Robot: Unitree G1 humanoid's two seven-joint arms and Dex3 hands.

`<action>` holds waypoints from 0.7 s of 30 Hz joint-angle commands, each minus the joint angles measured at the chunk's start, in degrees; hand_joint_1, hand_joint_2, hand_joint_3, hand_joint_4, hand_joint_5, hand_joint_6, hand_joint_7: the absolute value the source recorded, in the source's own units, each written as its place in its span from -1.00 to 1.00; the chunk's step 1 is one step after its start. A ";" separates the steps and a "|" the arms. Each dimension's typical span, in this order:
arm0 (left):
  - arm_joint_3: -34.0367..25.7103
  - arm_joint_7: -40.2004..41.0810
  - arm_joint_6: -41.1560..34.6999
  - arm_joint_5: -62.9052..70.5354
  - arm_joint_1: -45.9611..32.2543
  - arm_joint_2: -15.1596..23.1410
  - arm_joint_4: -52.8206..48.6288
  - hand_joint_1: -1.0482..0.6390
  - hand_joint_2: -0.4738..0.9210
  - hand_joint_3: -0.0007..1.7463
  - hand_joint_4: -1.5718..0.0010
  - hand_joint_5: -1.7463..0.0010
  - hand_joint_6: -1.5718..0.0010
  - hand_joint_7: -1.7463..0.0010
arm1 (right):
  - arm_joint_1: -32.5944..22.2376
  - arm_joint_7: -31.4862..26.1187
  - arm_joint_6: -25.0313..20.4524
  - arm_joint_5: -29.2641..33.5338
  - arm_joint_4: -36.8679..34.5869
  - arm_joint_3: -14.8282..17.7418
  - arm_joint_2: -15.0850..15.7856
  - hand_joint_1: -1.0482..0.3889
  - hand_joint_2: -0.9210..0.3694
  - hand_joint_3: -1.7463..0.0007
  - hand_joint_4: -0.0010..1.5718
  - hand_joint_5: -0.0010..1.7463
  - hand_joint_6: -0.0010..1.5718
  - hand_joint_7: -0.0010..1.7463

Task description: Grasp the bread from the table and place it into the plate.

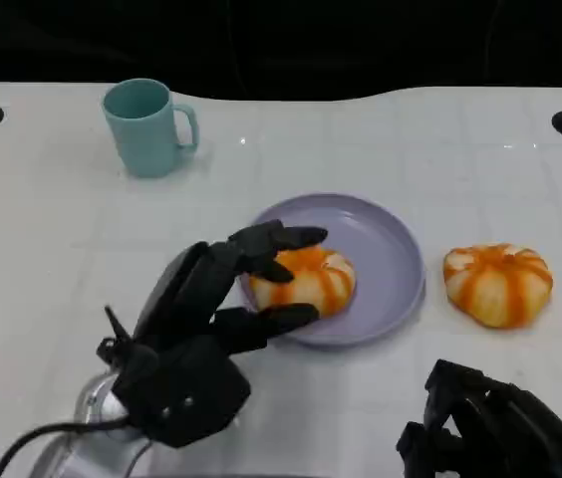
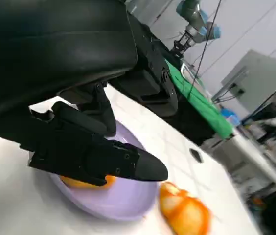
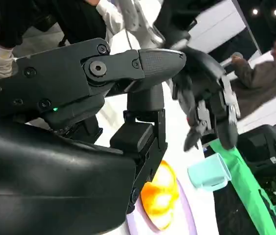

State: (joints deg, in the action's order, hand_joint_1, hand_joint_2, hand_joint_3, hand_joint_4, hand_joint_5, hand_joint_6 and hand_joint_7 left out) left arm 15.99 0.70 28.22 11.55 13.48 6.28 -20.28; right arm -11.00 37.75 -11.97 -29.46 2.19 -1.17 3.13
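While your head view lays out the whole white table (image 1: pixel 42 249), with a teal mug (image 1: pixel 146 126) at the back and a second orange-striped bun (image 1: pixel 497 284) lying bare right of the plate, the left wrist view adds a green-draped bench (image 2: pixel 201 105) beyond the table edge. Your left hand (image 1: pixel 223 299) has its fingers open above the bread (image 1: pixel 306 279), a glossy, rounded, orange-and-cream bun resting inside the smooth lavender plate (image 1: pixel 391 264). Your right hand (image 1: pixel 490 428) sits low near the table's edge, fingers curled in, holding nothing.

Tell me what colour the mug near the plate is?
The ceramic mug is light teal, a pale blue-green. The head view shows it best.
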 commanded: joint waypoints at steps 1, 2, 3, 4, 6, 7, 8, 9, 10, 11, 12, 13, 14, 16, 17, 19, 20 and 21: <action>-2.03 -6.86 -1.32 -9.26 -6.13 -0.48 5.08 -0.35 1.00 -0.73 0.26 -0.99 0.49 -0.80 | -0.20 0.25 0.09 -0.52 0.32 0.69 0.77 -0.54 -1.00 0.75 0.12 0.83 0.00 0.55; -2.34 -8.39 -2.14 -11.32 -7.52 -0.64 6.34 -0.35 1.00 -0.71 0.27 -0.99 0.52 -0.91 | -0.19 0.20 0.07 -0.51 0.34 0.69 0.77 -0.54 -1.00 0.75 0.13 0.83 0.00 0.56; -2.61 -9.92 -3.23 -13.34 -8.85 -0.77 7.61 -0.36 1.00 -0.70 0.26 -1.00 0.53 -0.95 | -0.18 0.17 0.10 -0.47 0.33 0.66 0.77 -0.54 -1.00 0.75 0.13 0.83 0.00 0.56; -2.83 -11.28 -4.31 -14.90 -9.98 -0.80 8.81 -0.38 1.00 -0.68 0.25 -1.00 0.54 -0.97 | -0.15 0.17 0.14 -0.42 0.31 0.63 0.78 -0.54 -1.00 0.75 0.13 0.83 0.00 0.56; -3.11 -12.86 -6.19 -16.35 -12.10 -0.78 11.32 -0.41 1.00 -0.66 0.18 -1.00 0.54 -0.98 | -0.12 0.17 0.21 -0.30 0.32 0.54 0.80 -0.54 -1.00 0.75 0.13 0.83 0.00 0.56; -3.13 -13.51 -7.42 -17.11 -13.54 -0.74 13.04 -0.43 1.00 -0.66 0.17 -1.00 0.53 -0.98 | -0.13 0.08 0.19 -0.22 0.42 0.49 0.83 -0.55 -1.00 0.75 0.13 0.83 0.00 0.57; -3.18 -13.98 -8.42 -17.60 -14.55 -0.74 14.34 -0.44 1.00 -0.66 0.15 -1.00 0.52 -0.98 | -0.14 0.02 0.16 -0.17 0.49 0.46 0.84 -0.55 -1.00 0.75 0.13 0.83 0.00 0.57; -3.25 -14.95 -9.47 -18.71 -15.63 -0.70 15.60 -0.44 1.00 -0.65 0.15 -1.00 0.51 -0.98 | -0.15 -0.04 0.13 -0.18 0.55 0.44 0.82 -0.55 -1.00 0.75 0.13 0.83 0.01 0.57; -3.35 -16.34 -11.06 -20.84 -17.03 -0.72 17.00 -0.43 1.00 -0.65 0.15 -1.00 0.51 -0.98 | -0.18 -0.13 0.14 -0.11 0.62 0.42 0.82 -0.55 -1.00 0.75 0.14 0.83 0.00 0.57; -3.47 -17.44 -12.35 -22.49 -18.16 -0.78 18.12 -0.43 1.00 -0.64 0.16 -1.00 0.51 -0.99 | -0.20 -0.19 0.18 -0.05 0.66 0.41 0.81 -0.55 -1.00 0.75 0.14 0.83 0.01 0.58; -3.58 -18.49 -13.11 -24.01 -19.48 -0.90 18.91 -0.45 1.00 -0.64 0.16 -1.00 0.51 -0.99 | -0.23 -0.23 0.20 -0.04 0.71 0.42 0.79 -0.55 -1.00 0.75 0.14 0.83 0.01 0.58; -3.63 -19.40 -13.27 -25.06 -20.91 -1.05 19.24 -0.48 1.00 -0.63 0.16 -1.00 0.51 -1.00 | -0.24 -0.22 0.13 -0.09 0.77 0.43 0.81 -0.55 -1.00 0.75 0.13 0.83 0.00 0.58; -3.62 -20.00 -13.23 -25.55 -22.14 -1.20 19.46 -0.51 1.00 -0.62 0.17 -1.00 0.51 -1.00 | -0.22 -0.17 -0.07 -0.21 0.81 0.47 0.87 -0.55 -1.00 0.75 0.13 0.83 0.00 0.57; -3.64 -20.86 -13.11 -26.12 -23.87 -1.57 19.74 -0.52 1.00 -0.60 0.17 -1.00 0.50 -1.00 | -0.19 -0.12 -0.27 -0.30 0.82 0.51 0.98 -0.55 -1.00 0.76 0.12 0.83 -0.01 0.57; -3.64 -21.22 -13.25 -26.48 -24.62 -1.85 19.95 -0.51 1.00 -0.59 0.16 -1.00 0.50 -1.00 | -0.18 -0.13 -0.27 -0.26 0.81 0.54 1.02 -0.55 -1.00 0.76 0.12 0.83 0.00 0.56; -3.53 -22.28 -14.23 -28.10 -26.16 -2.50 20.76 -0.49 1.00 -0.58 0.15 -1.00 0.49 -1.00 | -0.13 0.01 -0.15 -0.25 0.65 0.62 1.10 -0.55 -1.00 0.76 0.12 0.84 0.00 0.57; -3.44 -22.74 -14.30 -28.43 -26.60 -2.72 20.88 -0.48 1.00 -0.58 0.14 -1.00 0.49 -1.00 | -0.12 0.00 -0.11 -0.20 0.61 0.65 1.15 -0.55 -1.00 0.76 0.12 0.84 0.00 0.57; -3.35 -23.10 -14.34 -28.65 -27.00 -2.99 20.90 -0.47 1.00 -0.58 0.14 -1.00 0.48 -1.00 | -0.12 0.00 -0.09 -0.20 0.58 0.68 1.17 -0.55 -1.00 0.76 0.12 0.84 0.00 0.57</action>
State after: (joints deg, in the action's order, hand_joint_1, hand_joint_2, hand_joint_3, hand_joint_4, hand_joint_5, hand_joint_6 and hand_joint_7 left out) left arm 12.98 -21.07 14.34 -15.97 -12.50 3.61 -0.38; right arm -11.01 37.74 -12.03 -29.50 2.49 -1.22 3.27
